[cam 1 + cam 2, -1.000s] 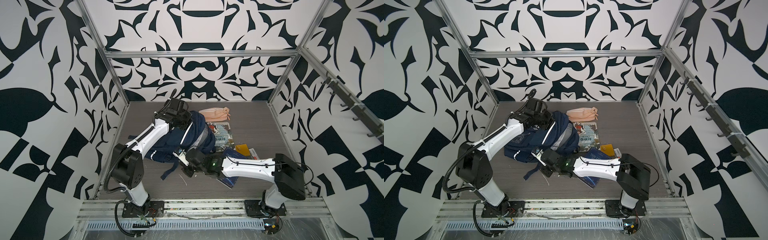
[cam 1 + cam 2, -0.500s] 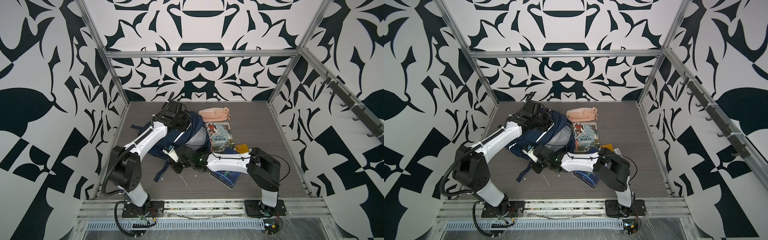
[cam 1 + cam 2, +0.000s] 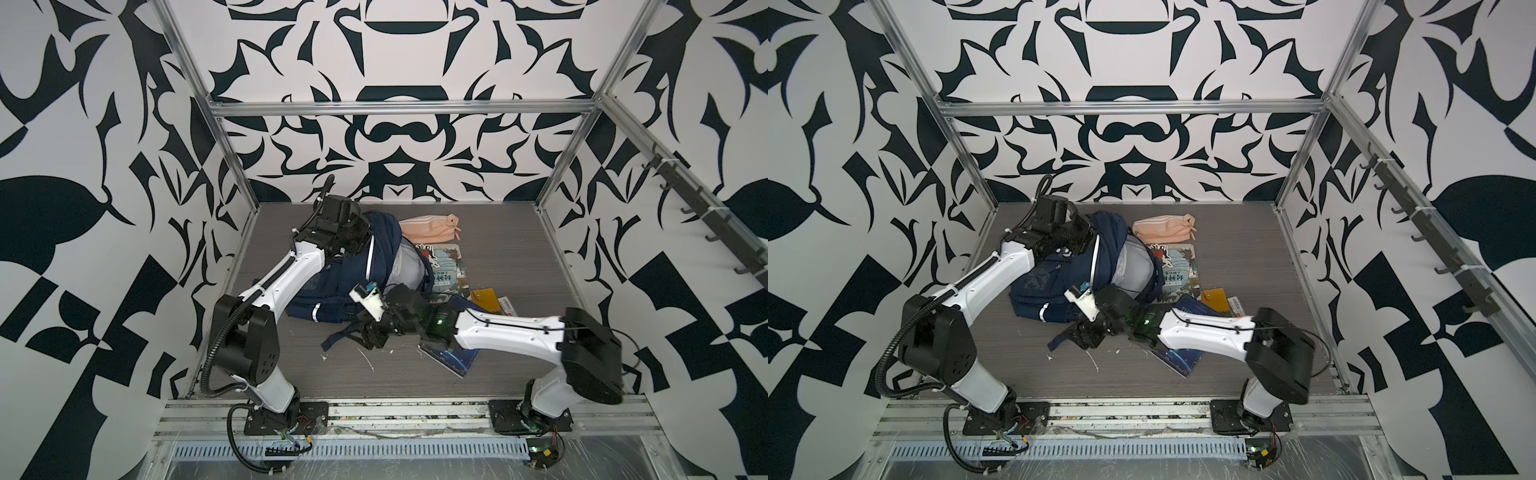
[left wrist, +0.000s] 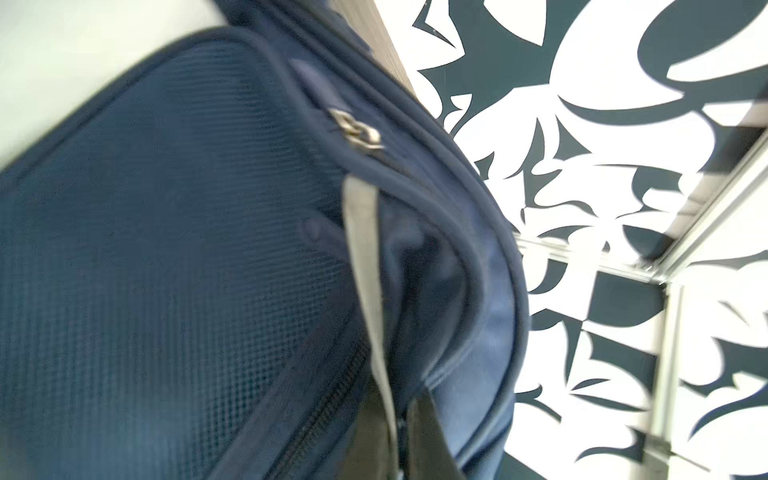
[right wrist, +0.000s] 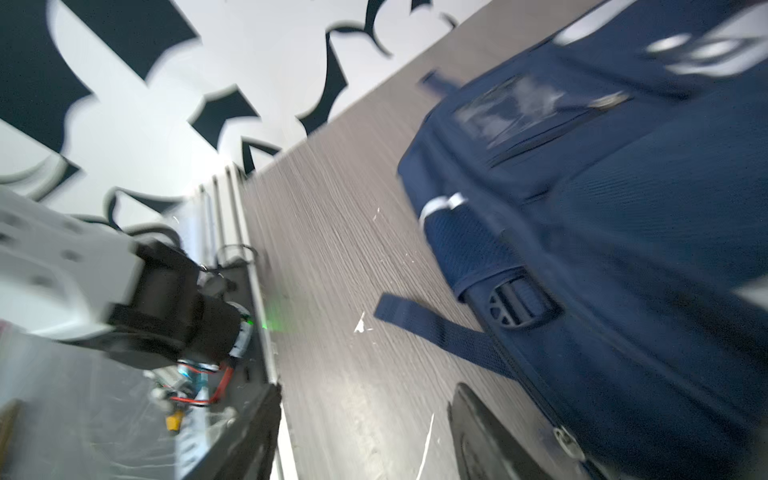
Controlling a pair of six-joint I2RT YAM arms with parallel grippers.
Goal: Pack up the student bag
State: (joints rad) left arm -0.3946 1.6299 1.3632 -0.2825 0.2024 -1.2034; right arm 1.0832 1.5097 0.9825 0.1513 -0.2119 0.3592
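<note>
Top views: the student bag (image 3: 337, 287) (image 3: 1050, 291) is laid on the left half of the table (image 3: 511, 257), its mouth gaping toward a pink pouch (image 3: 428, 227) and a book (image 3: 448, 272). The left gripper (image 3: 359, 235) is pressed together on the bag's upper rim. The right gripper (image 3: 370, 336) is placed low beside a loose strap (image 3: 337, 337).

Left wrist: mesh and a zip are seen close; the fingers (image 4: 432, 438) are clamped on bag fabric.

Right wrist: the fingers (image 5: 478, 432) are spread, with bare table between them.
</note>
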